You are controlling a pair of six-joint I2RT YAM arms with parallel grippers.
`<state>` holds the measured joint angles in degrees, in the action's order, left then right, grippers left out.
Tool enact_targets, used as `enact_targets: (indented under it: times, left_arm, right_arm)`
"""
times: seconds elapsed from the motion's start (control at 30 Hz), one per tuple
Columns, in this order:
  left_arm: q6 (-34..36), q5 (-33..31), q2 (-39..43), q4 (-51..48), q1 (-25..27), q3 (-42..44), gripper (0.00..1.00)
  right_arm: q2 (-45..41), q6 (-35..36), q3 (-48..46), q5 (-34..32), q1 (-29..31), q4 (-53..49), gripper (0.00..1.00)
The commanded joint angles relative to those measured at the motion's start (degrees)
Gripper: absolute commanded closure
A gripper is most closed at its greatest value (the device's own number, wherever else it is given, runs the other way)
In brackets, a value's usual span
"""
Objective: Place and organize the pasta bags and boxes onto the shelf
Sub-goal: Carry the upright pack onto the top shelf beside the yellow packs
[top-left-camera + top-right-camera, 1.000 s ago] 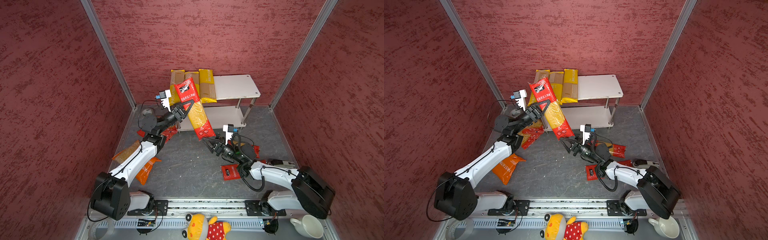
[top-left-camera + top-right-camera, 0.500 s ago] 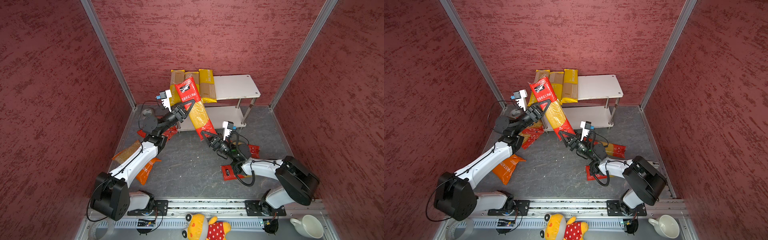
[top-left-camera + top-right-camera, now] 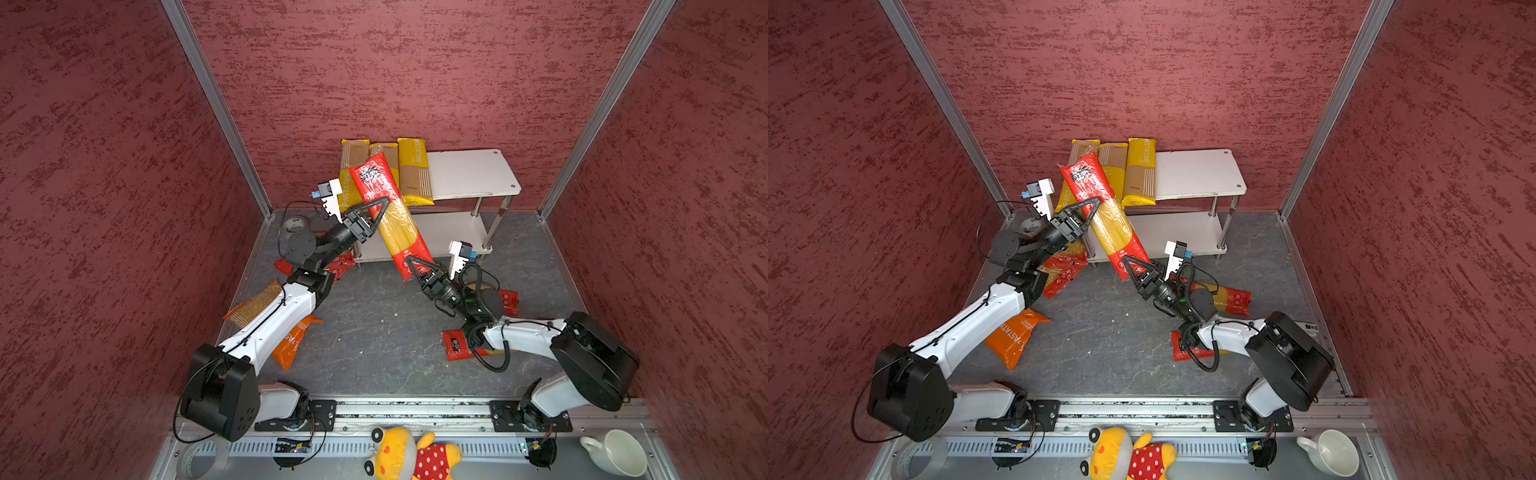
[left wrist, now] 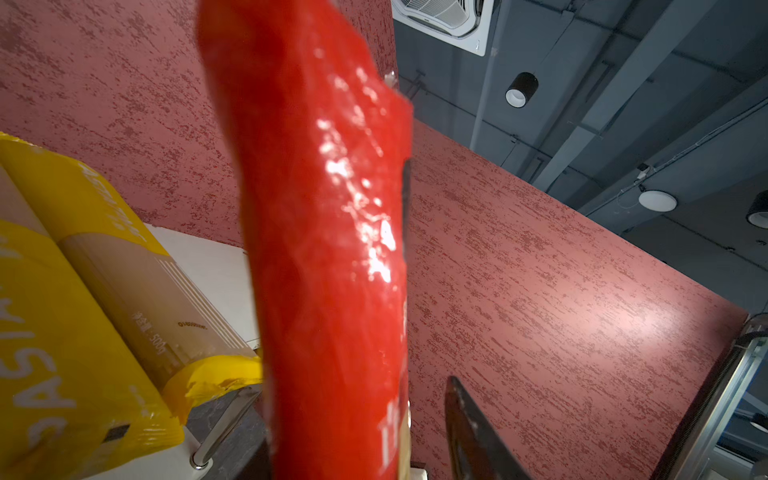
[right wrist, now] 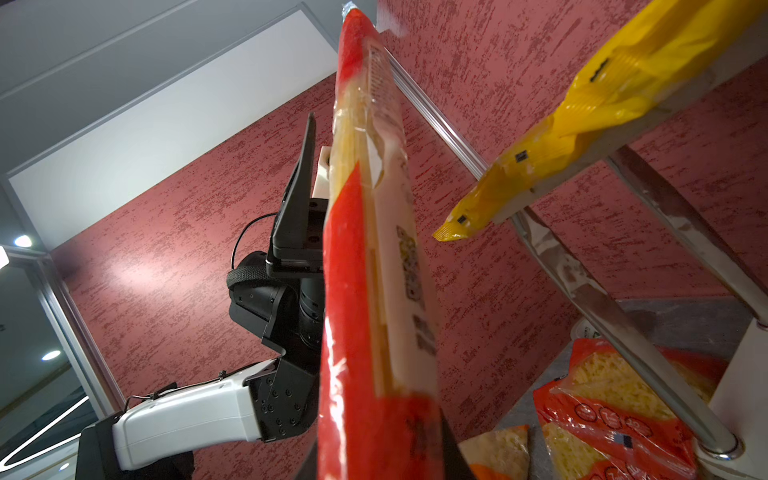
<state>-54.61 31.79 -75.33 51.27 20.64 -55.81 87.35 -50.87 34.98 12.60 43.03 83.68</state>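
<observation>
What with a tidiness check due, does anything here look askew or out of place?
The red pack hangs tilted before the shelf, lower end in the right claw. The plush toy and mug aren't pasta.

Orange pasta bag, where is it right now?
In both top views the orange pasta bag lies on the grey floor at the left side. It is partly tucked under the left arm, well in front of the shelf.
</observation>
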Motion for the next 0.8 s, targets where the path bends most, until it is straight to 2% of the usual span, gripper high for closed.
enact_targets:
  times: [0.0, 0.4, 0.77]
  left_arm:
    - [1.23, -0.23, 2.29, 3.55, 0.38, -0.68, 0.44]
    - [9.13, -1.27, 5.52, -5.22, 5.11, 3.93, 0.28]
    - [11.99, -0.99, 7.12, -9.41, 5.76, 5.35, 0.25]
  right_arm:
    - [-0.04, -0.98, 3.57, -1.94, -1.95, 1.89, 0.92]
    - [-1.50, -0.84, 14.73, 3.90, -9.52, -5.91, 0.97]
    - [-5.81, 0.23, 18.47, -0.95, -16.35, -10.68, 0.98]
